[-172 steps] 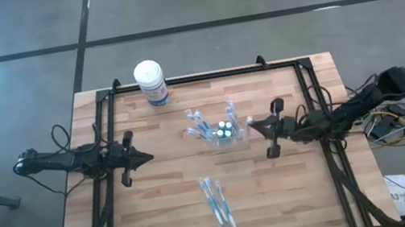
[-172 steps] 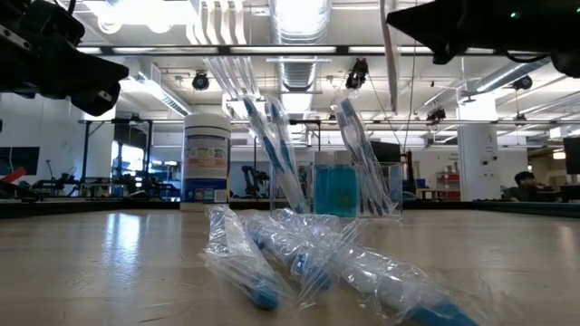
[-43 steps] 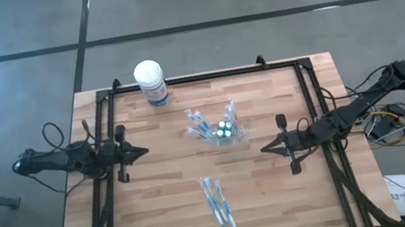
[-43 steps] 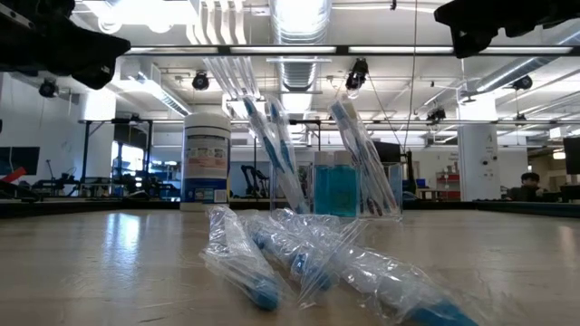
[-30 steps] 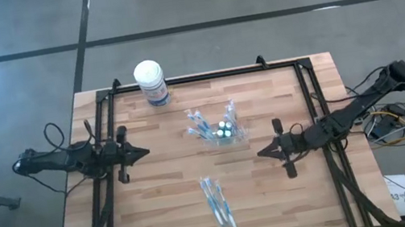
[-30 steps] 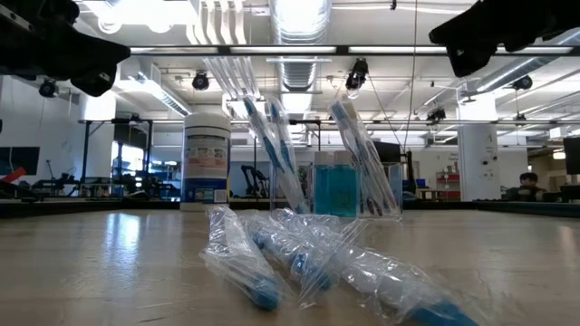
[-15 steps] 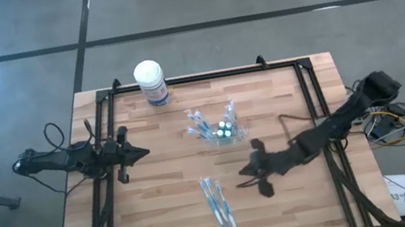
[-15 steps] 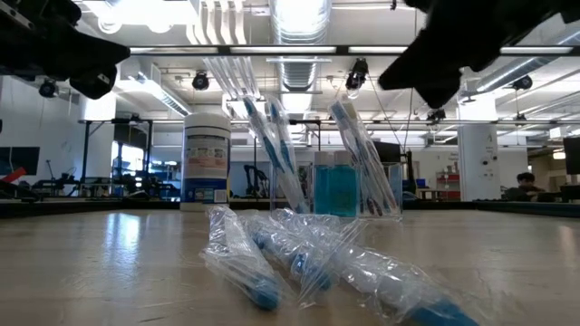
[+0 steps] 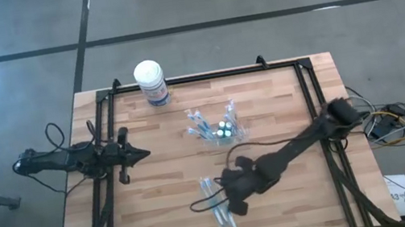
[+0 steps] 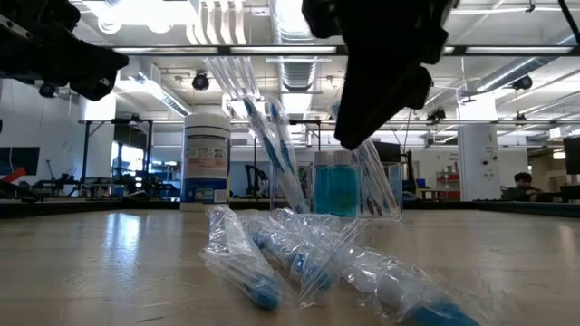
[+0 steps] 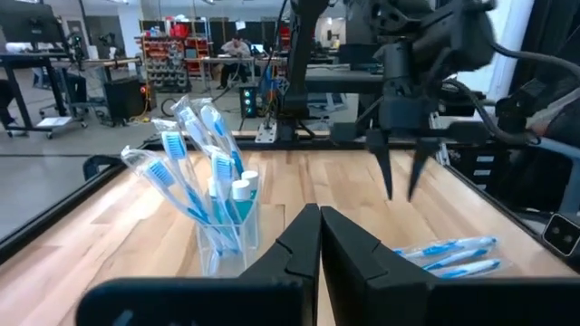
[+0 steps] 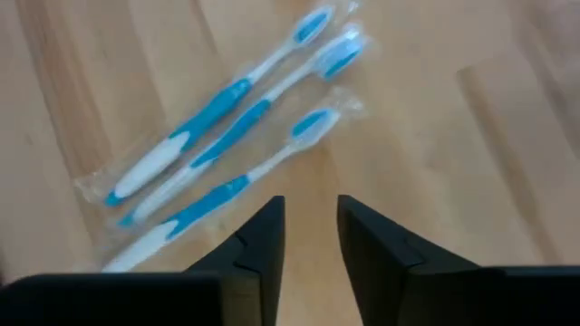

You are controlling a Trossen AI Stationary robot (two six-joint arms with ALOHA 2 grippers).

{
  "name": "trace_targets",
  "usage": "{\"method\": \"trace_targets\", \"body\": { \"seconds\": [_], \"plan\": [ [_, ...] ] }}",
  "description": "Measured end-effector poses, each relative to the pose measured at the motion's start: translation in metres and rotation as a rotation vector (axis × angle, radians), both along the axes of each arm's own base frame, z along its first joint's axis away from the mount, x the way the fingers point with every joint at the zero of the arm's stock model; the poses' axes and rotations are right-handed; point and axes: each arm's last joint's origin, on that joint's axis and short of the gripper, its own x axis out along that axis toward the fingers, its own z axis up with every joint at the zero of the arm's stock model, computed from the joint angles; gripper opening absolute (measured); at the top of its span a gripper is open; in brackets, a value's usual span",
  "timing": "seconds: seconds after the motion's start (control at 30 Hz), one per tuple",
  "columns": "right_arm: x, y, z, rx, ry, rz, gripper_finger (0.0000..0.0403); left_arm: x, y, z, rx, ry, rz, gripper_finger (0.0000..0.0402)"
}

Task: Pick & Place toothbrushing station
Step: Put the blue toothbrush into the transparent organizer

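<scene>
The toothbrushing station (image 9: 224, 132) is a clear holder standing on its base mid-table, with wrapped toothbrushes and small bottles sticking up out of it; the left wrist view shows the station (image 11: 227, 231) too. Three wrapped blue-and-white toothbrushes (image 9: 216, 201) lie flat nearer the front edge. My right gripper (image 9: 232, 184) hangs open over those toothbrushes (image 12: 227, 118), slanting down and touching nothing. In the left wrist view its two fingers (image 11: 403, 181) stand apart. My left gripper (image 9: 146, 152) waits shut at the table's left side.
A white-lidded canister (image 9: 150, 82) with a blue label stands at the far left corner. A black metal frame (image 9: 309, 88) runs along the table's edges. Bare wood lies at the front left and front right.
My right gripper has swung from the table's right side toward the left and the near edge, ending over the lying toothbrushes. It has tipped from level to slanting down and rolled, and its fingers have opened. The wrapped toothbrush that hung from it is now in the holder; nothing else on the table has moved.
</scene>
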Motion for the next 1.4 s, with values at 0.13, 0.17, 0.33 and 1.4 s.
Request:
{"method": "trace_targets", "body": {
  "seconds": [0.13,0.17,0.33,1.4],
  "plan": [
    [0.024,0.006,-0.003,0.056,0.043,0.007,0.0129,0.000,0.000,0.000,0.020,0.000,-0.002,0.0014],
    [0.029,0.006,-0.003,0.072,0.044,0.005,0.0135,0.000,0.000,0.000,0.022,0.001,-0.003,0.0014],
    [0.050,0.004,-0.018,0.169,0.094,-0.027,0.0165,0.000,-0.001,-0.001,0.018,0.006,-0.049,0.0014],
    [0.040,-0.008,-0.049,0.135,0.187,-0.090,0.0183,0.000,-0.003,-0.003,-0.076,0.031,-0.100,0.0014]
  ]
}}
